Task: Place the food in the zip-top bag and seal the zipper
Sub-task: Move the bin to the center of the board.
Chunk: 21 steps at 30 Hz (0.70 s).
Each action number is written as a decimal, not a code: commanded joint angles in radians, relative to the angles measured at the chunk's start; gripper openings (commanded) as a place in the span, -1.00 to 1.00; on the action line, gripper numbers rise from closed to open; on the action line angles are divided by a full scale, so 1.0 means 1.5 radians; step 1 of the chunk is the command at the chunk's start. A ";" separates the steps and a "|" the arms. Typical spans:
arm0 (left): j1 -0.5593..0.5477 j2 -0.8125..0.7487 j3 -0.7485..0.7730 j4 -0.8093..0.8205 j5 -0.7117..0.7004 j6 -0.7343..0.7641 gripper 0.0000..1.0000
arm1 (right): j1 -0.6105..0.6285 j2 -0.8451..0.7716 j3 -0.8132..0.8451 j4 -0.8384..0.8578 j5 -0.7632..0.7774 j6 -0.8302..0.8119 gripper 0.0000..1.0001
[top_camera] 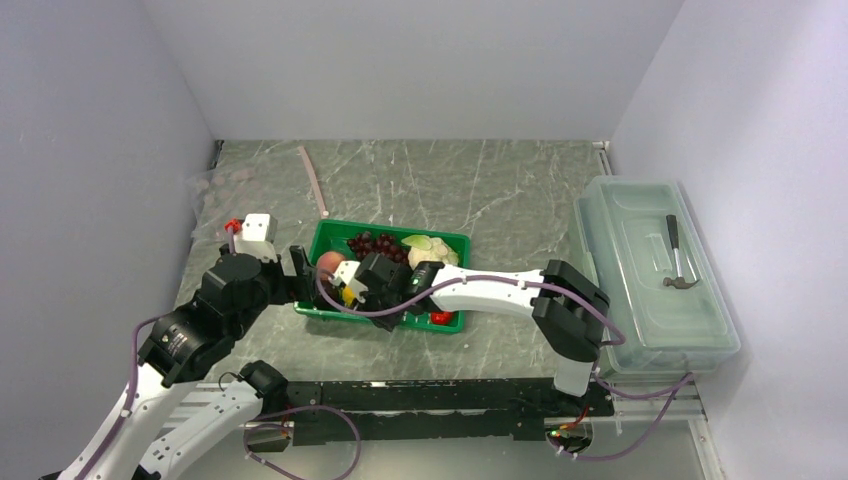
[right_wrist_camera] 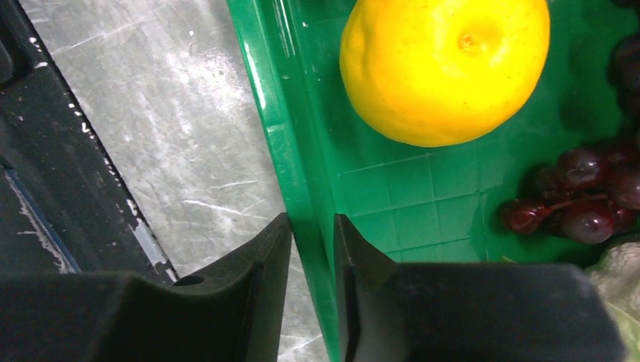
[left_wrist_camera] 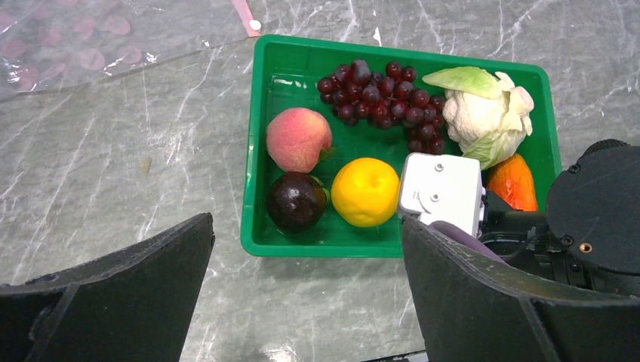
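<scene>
all food sits in the green tray (left_wrist_camera: 260, 151) mid surface (left_wrist_camera: 151, 188): grapes (left_wrist_camera: 377, 94) and cauliflower (left_wrist_camera: 487, 113) along the far side, peach (left_wrist_camera: 298, 139), dark plum (left_wrist_camera: 296, 200) and lemon (left_wrist_camera: 365, 191) nearer, red-orange fruit (left_wrist_camera: 512, 182) partly hidden behind the right arm. right pincer (right_wrist_camera: 313, 226) straddles the tray wall next to the lemon, one finger outside, one inside, closing on the wall with a small gap still showing. left pincer (left_wrist_camera: 306, 222) released, fingers wide apart, hanging above the surface at the tray's left side, touching nothing. clear bag (left_wrist_camera: 68, 38) lies flat at far left, close to the tray, its pink zipper strip (left_wrist_camera: 243, 13) near the tray's far corner. hammer (top_camera: 678, 255) on the lidded box (top_camera: 650, 300) at right.
</scene>
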State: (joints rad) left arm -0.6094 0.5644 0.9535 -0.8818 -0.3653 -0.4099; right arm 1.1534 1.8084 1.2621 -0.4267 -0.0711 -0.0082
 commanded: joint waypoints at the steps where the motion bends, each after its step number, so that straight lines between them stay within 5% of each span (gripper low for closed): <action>1: 0.000 -0.002 0.004 0.009 -0.015 -0.010 0.99 | 0.004 0.002 0.016 0.000 0.025 -0.002 -0.49; 8: -0.001 -0.003 0.004 0.009 -0.017 -0.011 0.99 | 0.004 -0.021 -0.004 0.011 0.059 0.004 -1.00; 21: -0.001 -0.006 0.004 0.008 -0.017 -0.013 0.99 | 0.002 -0.098 -0.063 0.033 0.180 0.087 -1.00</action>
State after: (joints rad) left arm -0.6094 0.5644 0.9535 -0.8818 -0.3656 -0.4103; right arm 1.1645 1.7458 1.1816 -0.3882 0.0719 0.0479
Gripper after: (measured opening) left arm 0.996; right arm 0.222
